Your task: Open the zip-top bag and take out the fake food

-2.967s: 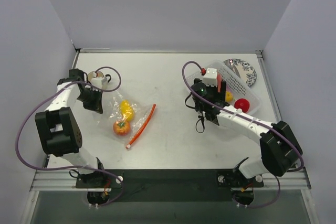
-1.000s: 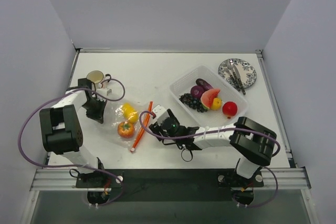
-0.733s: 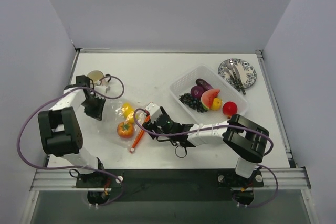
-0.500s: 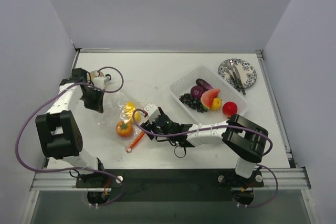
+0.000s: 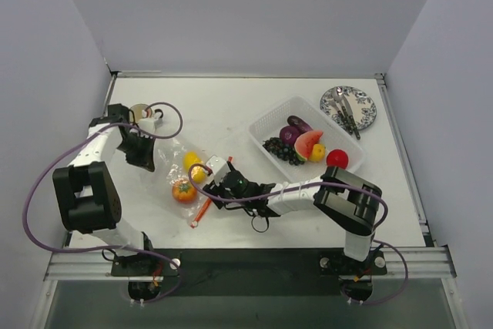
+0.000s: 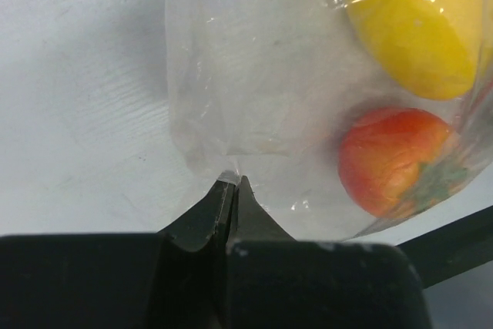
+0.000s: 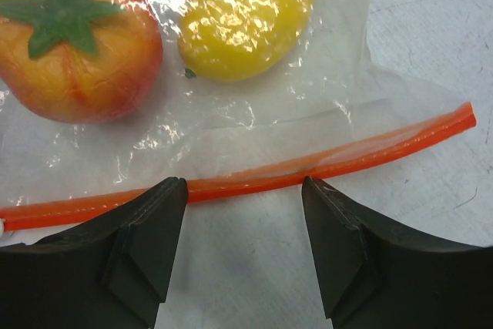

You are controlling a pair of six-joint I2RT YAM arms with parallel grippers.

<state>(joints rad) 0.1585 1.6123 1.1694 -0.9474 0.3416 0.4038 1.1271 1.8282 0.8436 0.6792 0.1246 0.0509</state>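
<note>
The zip-top bag [image 5: 176, 175] lies flat left of centre, its red-orange zip strip [image 7: 254, 179] running along the right side. Inside it sit pieces of fake food: an orange tomato with a green top [image 7: 77, 44] and a yellow fruit [image 7: 246, 17]. My left gripper [image 6: 231, 179] is shut on the bag's bottom corner, away from the zip. My right gripper [image 7: 243, 190] is open and low over the table. Its fingertips [image 7: 173, 190] reach the strip's near edge, with the strip's middle stretch running between them. From above, the right gripper [image 5: 208, 186] sits beside the strip [image 5: 202, 207].
A white basket [image 5: 262, 130] at right centre holds grapes, a purple fruit, a watermelon slice, a yellow piece and a red fruit. A patterned plate [image 5: 362, 105] with cutlery stands at the back right. A mug [image 5: 140, 113] is behind the left gripper.
The right gripper has travelled left from the basket to the zip strip, its jaws narrowing slightly. The left gripper stays shut on the bag corner; the bag has shifted a little.
</note>
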